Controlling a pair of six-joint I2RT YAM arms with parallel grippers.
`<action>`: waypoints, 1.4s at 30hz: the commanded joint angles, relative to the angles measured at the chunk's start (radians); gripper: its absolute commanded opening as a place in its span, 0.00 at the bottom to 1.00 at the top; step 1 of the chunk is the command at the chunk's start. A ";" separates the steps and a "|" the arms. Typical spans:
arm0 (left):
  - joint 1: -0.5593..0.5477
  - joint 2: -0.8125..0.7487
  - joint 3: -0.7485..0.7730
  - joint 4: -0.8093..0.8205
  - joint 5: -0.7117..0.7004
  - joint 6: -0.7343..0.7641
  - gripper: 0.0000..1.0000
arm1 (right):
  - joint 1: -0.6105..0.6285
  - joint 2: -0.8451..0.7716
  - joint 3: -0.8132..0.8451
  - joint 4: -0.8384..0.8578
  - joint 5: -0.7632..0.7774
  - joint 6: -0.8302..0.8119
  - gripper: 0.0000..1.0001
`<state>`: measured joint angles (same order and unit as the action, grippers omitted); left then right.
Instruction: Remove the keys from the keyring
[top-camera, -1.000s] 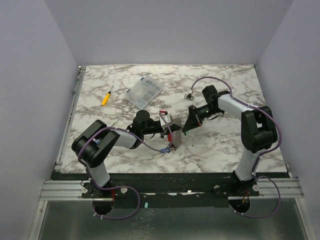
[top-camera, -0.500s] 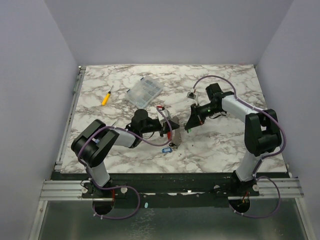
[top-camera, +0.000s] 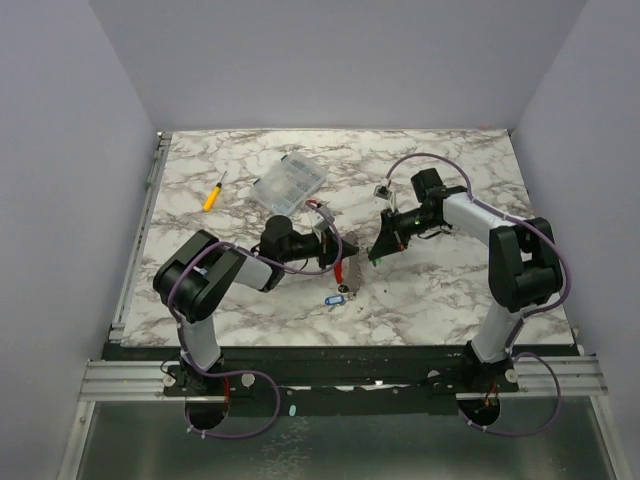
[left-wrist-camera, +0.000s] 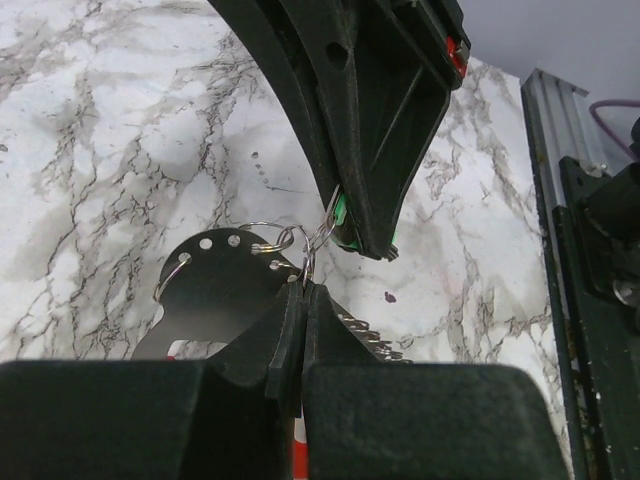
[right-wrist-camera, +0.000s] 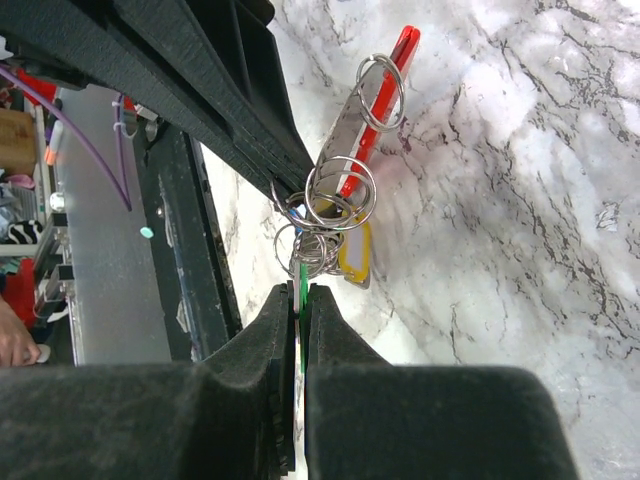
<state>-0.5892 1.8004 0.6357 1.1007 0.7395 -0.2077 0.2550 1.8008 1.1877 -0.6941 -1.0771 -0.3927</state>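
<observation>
Found the blue-tagged key hanging above the worktop, a little toward the near edge from the rest of the bunch. A second earlier, had it hanging clear of the tips of the left gripper. Since then, drew that gripper back from the near edge and left the key hanging with the bunch. Judged no key off, then, with the keys yet to free.

Kept the left gripper closed flat, fingers together, nipping a thin loop of the keyring beside the perforated metal plate. Held the right gripper pressed shut as well, pinching the green-tagged key at the far side of the bunch. Strung the rings between the two, about midway between the left and right edges, with the red fob and a yellowish tag hanging off them. Shifted the right gripper only slightly over that second.

Likely next: ease the green key round its loop, minding a slip on wire so thin.
</observation>
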 joint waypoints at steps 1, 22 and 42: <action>0.046 0.053 0.018 0.139 0.050 -0.181 0.00 | -0.014 0.020 -0.017 0.017 0.047 0.010 0.01; 0.093 0.143 -0.004 0.532 0.117 -0.492 0.00 | -0.003 0.035 -0.004 0.027 0.020 0.002 0.01; 0.051 -0.103 0.009 -0.141 0.037 0.378 0.47 | -0.003 -0.017 0.126 -0.196 -0.016 -0.139 0.01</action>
<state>-0.4820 1.7767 0.6304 1.2373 0.8375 -0.2180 0.2531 1.8160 1.2770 -0.8204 -1.0569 -0.4889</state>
